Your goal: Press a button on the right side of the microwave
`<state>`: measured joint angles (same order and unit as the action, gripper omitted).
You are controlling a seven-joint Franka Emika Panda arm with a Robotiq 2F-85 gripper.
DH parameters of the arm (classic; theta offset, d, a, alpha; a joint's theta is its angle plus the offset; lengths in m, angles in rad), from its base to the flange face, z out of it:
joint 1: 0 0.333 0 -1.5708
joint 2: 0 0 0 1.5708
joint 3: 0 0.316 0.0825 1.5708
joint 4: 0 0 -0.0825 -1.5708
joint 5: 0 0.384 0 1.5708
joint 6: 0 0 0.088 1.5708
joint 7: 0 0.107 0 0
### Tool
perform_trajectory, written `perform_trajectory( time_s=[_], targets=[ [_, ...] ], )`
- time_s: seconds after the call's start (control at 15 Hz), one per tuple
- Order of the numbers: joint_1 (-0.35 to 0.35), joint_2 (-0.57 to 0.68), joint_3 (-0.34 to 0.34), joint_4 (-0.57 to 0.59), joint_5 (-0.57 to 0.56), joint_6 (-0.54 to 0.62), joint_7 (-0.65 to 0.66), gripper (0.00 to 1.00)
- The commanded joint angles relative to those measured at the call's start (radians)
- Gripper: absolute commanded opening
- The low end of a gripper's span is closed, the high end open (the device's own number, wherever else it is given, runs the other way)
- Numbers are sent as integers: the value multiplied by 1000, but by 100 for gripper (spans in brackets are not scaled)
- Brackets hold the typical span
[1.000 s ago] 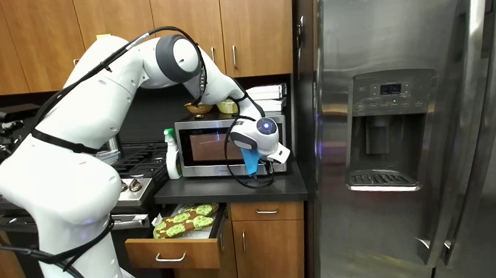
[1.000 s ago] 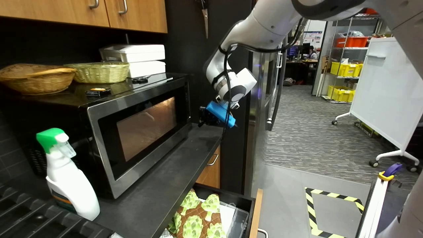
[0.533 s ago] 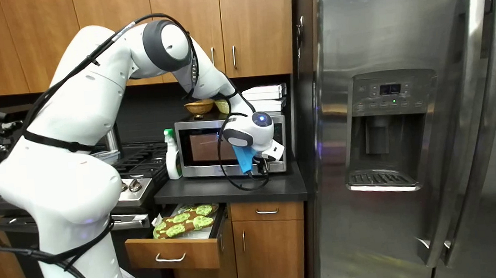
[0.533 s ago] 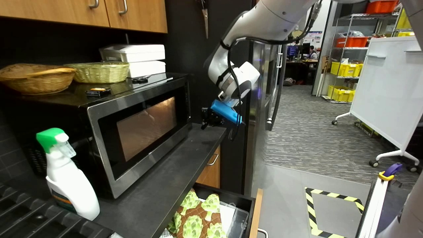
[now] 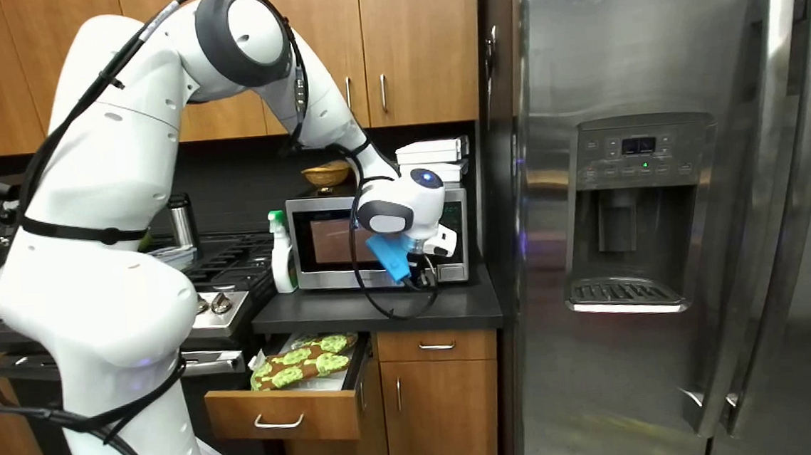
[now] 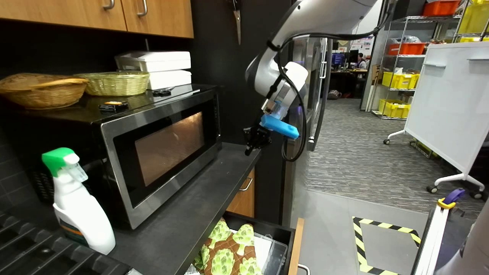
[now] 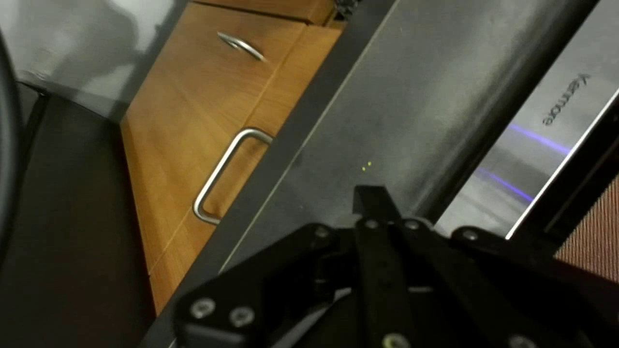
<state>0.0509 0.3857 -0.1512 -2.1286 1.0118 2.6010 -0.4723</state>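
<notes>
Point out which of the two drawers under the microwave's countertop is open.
The left drawer in an exterior view, holding artichoke-print quilted cloth: it is pulled out, while the right drawer sits closed.

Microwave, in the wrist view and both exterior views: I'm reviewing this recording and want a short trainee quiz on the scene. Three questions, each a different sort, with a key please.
1. Multiple choice. Which colour tops the spray bottle that stands beside the microwave?
A) red
B) green
C) yellow

2. True or false. The gripper is shut and does not touch the microwave.

3. Fill in. In the wrist view, the brand name on the front of the microwave reads ____.

Key:
1. B
2. True
3. Kenmore
</notes>
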Motion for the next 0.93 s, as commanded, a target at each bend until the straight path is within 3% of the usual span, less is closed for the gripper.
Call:
perform_trajectory(
  time_s=[0.0, 0.4, 0.67, 0.87],
  targets=[
    [-63, -103, 40, -92, -192, -77, 55, 0],
    [-130, -177, 75, -134, -474, -269, 68, 0],
    [-164, -199, 84, -117, -602, -484, 21, 0],
    [-170, -213, 78, -112, -680, -576, 0, 0]
  ],
)
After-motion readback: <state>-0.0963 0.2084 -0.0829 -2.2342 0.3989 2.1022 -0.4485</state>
